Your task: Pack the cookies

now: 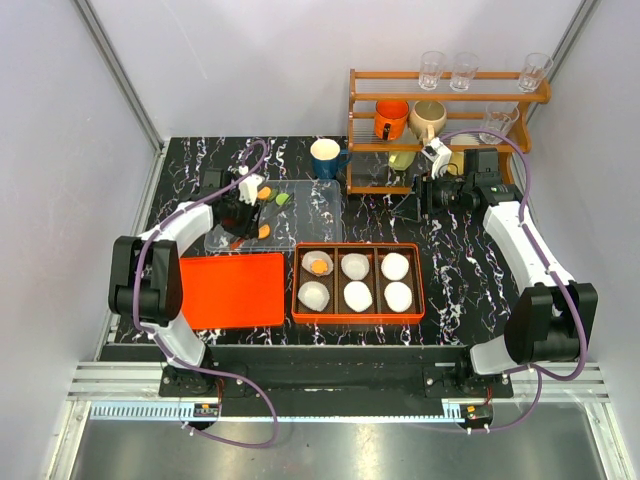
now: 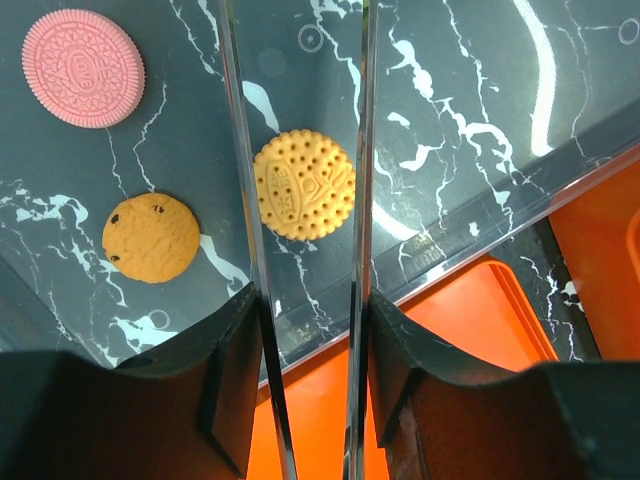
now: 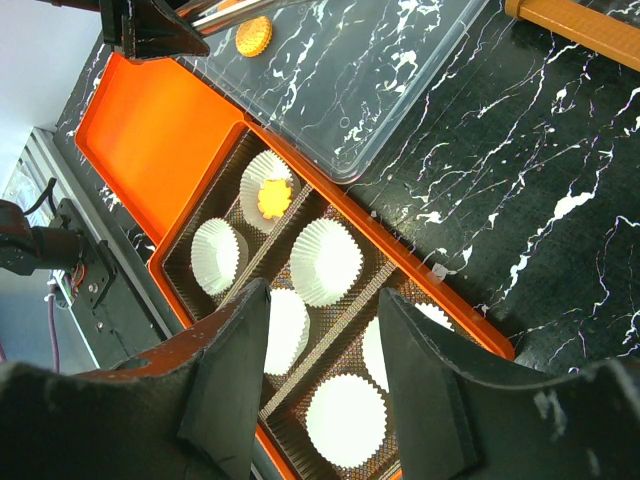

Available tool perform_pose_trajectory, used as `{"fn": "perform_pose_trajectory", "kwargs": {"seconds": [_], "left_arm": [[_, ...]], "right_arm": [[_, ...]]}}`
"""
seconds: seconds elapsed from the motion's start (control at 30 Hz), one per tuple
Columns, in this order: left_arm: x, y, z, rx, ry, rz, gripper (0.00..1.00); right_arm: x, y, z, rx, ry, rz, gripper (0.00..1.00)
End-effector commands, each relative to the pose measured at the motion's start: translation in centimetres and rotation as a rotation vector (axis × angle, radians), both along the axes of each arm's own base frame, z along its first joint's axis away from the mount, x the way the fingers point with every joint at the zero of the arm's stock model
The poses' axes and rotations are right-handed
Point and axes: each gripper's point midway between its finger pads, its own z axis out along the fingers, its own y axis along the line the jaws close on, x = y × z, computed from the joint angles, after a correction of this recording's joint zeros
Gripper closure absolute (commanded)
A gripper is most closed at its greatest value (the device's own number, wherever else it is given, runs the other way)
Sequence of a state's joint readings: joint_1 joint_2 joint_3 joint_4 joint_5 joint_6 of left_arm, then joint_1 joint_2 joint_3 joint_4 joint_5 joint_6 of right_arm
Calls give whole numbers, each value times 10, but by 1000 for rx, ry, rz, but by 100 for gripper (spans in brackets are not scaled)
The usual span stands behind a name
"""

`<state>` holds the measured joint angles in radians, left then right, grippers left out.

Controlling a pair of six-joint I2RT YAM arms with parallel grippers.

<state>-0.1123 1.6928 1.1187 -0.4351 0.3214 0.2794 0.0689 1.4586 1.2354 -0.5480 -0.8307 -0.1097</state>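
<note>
From above: left gripper [image 1: 242, 222] low over the clear plastic tray [image 1: 312, 228] at the far left of the marbled black table [image 1: 470, 270], among loose cookies [image 1: 264, 193], flat round discs in orange and green; 1 orange cookie already seated in the far-left liner of the box [image 1: 357, 318]; the other 5 liners [image 1: 355, 266] empty, white pleated paper, 2 per compartment, each apparently meant to cradle 1 cookie; glossy orange lid [image 1: 232, 290] flat just beside the box, likely left off for open access; right gripper [image 1: 430, 193] by the wooden rack [image 1: 450, 100], well apart from the work.

Left wrist: jaws about half closed, pressed on the outer faces of 2 thin mirror-bright blades, seemingly tongs [image 2: 232, 120], probably for lifting thin discs without crushing; pale yellow biscuit [image 2: 304, 184], dotted and embossed, framed between the blades, actual contact impossible to tell; pink ridged cookie [image 2: 83, 68] and rough chip cookie [image 2: 150, 237] apart to the left, both on the tray.

Right wrist: dark fingers [image 3: 230, 380] spread, nothing between them, angled down toward the box; packing judged barely begun, 1 of 6 placed.
</note>
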Motion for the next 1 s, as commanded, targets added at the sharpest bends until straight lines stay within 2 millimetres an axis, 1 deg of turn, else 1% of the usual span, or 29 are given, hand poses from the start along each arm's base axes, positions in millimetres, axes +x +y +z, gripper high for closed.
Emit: {"fn": "perform_pose_trajectory", "kwargs": {"seconds": [0.0, 0.1, 0.2, 0.33, 0.37, 0.47, 0.7, 0.97], "left_arm": [[16, -4, 11, -34, -25, -3, 56], [16, -4, 10, -36, -20, -5, 57], [16, -4, 10, -37, -18, -4, 60], [16, -3, 11, -33, -22, -8, 65], [15, -2, 11, -30, -21, -5, 68], [16, -2, 16, -30, -38, -9, 73], [13, -4, 39, -42, -92, -20, 80], [5, -9, 65, -70, -133, -54, 80]], "right_arm": [[1, 0, 3, 6, -22, 16, 44], [2, -1, 3, 5, -21, 13, 44], [2, 1, 2, 4, -20, 17, 44], [2, 0, 2, 4, -19, 15, 44], [2, 0, 2, 3, -18, 16, 44], [2, 0, 2, 3, -18, 18, 44], [2, 0, 1, 4, -16, 15, 44], [3, 0, 1, 4, -13, 15, 44]]}}
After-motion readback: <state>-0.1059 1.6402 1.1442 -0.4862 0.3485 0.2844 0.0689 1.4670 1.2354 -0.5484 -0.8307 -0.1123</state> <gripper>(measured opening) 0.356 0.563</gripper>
